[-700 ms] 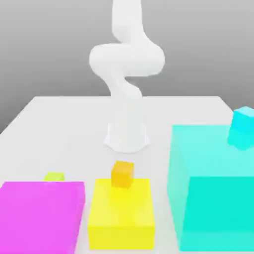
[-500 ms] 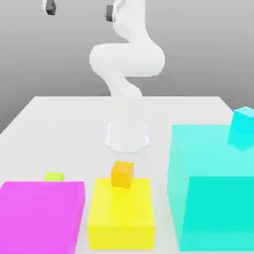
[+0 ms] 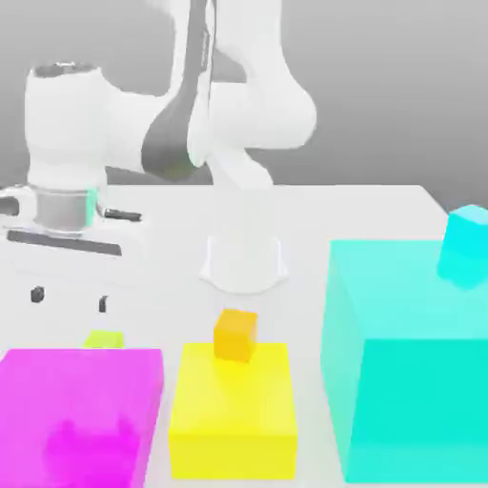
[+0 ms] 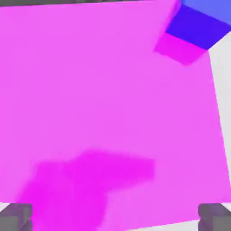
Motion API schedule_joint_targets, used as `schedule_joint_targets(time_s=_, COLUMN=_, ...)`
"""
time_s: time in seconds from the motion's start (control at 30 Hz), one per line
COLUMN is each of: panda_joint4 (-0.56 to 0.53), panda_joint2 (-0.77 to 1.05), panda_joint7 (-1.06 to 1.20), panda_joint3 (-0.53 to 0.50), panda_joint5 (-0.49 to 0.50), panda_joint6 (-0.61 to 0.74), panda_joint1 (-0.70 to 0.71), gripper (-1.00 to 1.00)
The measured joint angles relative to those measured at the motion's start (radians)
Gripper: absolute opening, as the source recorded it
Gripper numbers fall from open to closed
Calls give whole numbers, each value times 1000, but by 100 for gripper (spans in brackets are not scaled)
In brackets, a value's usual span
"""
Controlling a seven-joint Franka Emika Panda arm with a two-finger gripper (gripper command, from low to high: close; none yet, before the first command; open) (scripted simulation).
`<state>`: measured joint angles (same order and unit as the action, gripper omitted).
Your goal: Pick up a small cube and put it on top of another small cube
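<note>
While the arm leaned over toward the exterior view's left, its gripper (image 3: pixel 70 297) hung above the table (image 3: pixel 381 205) with both dark fingertips (image 3: pixel 36 294) spread wide apart and nothing between them. Just below and slightly to the right of it, the small cube (image 3: pixel 103 338), lime yellow-green, sat on the table at the far edge of the big magenta block (image 3: pixel 76 415). A shadow of the hand lay on that block's top. To the exterior view's right of it stood the yellow block (image 3: pixel 232 415) with an orange small cube (image 3: pixel 235 334) on its top, and further right the large cyan block (image 3: pixel 410 353) carried a cyan small cube (image 3: pixel 467 246). The robot's white base (image 3: pixel 244 262) rose behind the yellow block.

From the hand view, the magenta block (image 4: pixel 103 90) spread beneath the camera, again shadowed. A blue block (image 4: pixel 200 22) rested at one corner of it. Both fingertips (image 4: pixel 16 216) showed at the frame's edge, set far apart and holding nothing.
</note>
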<state>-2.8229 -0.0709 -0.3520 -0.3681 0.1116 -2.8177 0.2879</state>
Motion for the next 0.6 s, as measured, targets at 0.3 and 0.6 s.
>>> schedule_joint_targets(time_s=0.3, panda_joint4=6, panda_joint2=319, panda_joint7=341, panda_joint3=269, panda_joint5=-408, panda_joint6=-244, panda_joint1=221, gripper=0)
schedule_joint_targets(time_s=0.6, panda_joint4=5, panda_joint2=313, panda_joint7=338, panda_joint3=268, panda_joint5=-404, panda_joint6=-237, panda_joint1=221, gripper=-100)
